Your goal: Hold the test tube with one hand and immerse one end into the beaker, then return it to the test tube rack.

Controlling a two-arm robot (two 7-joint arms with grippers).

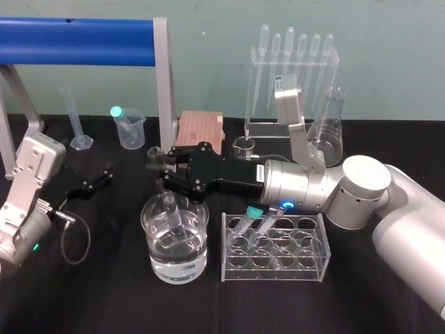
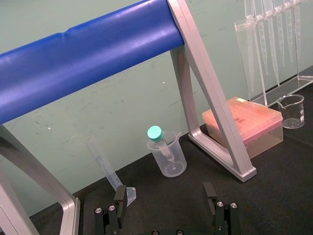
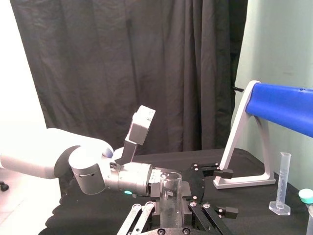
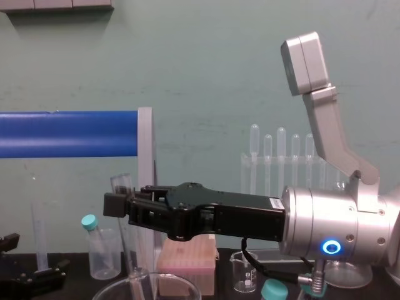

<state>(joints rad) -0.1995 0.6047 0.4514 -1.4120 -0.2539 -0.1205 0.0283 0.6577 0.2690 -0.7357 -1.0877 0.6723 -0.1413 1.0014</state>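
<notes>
Right gripper [image 1: 165, 182] reaches in from the right, fingers clamped on the test tube [image 1: 172, 212]. Tube near upright, its lower end below the rim of the beaker [image 1: 149, 221] and clear of the wall. Test tube rack [image 1: 306, 261] sits just beside the beaker, on its right, holding two turquoise-capped tubes [image 1: 256, 211]. Left gripper [image 1: 97, 179] is well apart at left, fingers spread, holding nothing. Bare black cloth [image 1: 104, 292] lies between. Behind: six pipettes [image 1: 288, 52], one conical flask [image 1: 328, 132].

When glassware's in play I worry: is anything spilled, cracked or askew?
Nothing stands out; no spill shows. The right gripper holds the test tube nearly upright, its end in the beaker; left gripper parked, open.
</notes>
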